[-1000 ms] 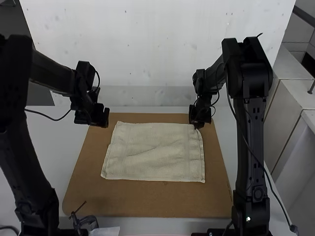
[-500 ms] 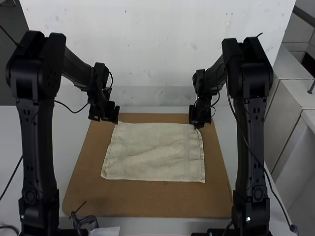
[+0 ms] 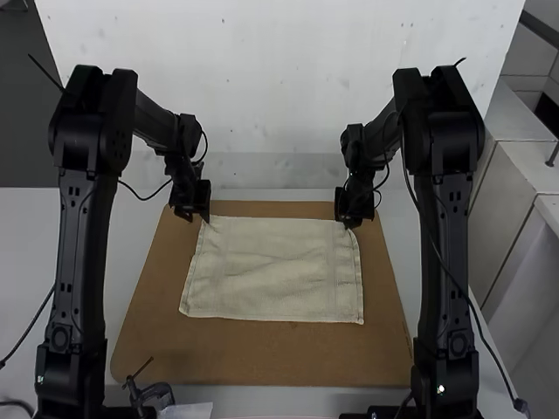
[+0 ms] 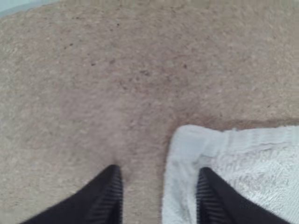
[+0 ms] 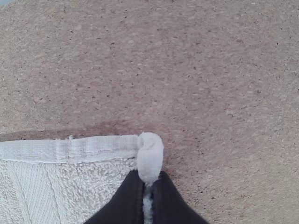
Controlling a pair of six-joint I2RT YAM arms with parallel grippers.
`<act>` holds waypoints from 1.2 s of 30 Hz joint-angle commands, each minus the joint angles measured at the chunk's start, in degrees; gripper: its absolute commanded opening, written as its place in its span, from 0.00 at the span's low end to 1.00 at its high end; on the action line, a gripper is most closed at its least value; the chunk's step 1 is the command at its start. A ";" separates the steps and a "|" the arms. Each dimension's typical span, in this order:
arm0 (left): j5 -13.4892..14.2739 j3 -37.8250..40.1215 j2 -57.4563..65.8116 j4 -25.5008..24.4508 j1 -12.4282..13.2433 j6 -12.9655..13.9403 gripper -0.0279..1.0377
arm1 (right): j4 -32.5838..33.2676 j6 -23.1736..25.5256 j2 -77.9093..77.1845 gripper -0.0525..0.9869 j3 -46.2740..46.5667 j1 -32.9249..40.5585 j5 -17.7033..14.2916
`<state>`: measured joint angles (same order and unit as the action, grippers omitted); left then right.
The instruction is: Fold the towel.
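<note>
Here: towel (image 3: 275, 271) spread | left hand (image 3: 206, 218), fingers parted, at far-left corner | right hand (image 3: 348, 225) grasping far-right corner

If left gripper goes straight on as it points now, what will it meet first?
Probably the towel's far left corner, with one finger over it and the other above the board; remaining depth is unclear.

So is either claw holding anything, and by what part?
The right claw holds the towel by its far right corner; the left claw is open near the far left corner.
</note>
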<state>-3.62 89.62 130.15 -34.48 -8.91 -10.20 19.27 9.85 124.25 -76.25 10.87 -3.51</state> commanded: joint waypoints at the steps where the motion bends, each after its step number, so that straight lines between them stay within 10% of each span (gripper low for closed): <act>1: -5.44 0.46 2.66 0.03 -0.76 -1.67 0.10 | -0.72 -1.15 1.88 0.06 3.21 0.11 -2.73; 36: -1.83 -7.45 -21.43 0.03 -1.99 -10.72 0.03 | -1.60 1.49 -14.56 0.06 -3.21 0.46 -2.91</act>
<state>-6.02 85.38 112.12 -34.70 -10.79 -20.08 18.20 10.57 113.65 -80.66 10.87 -5.43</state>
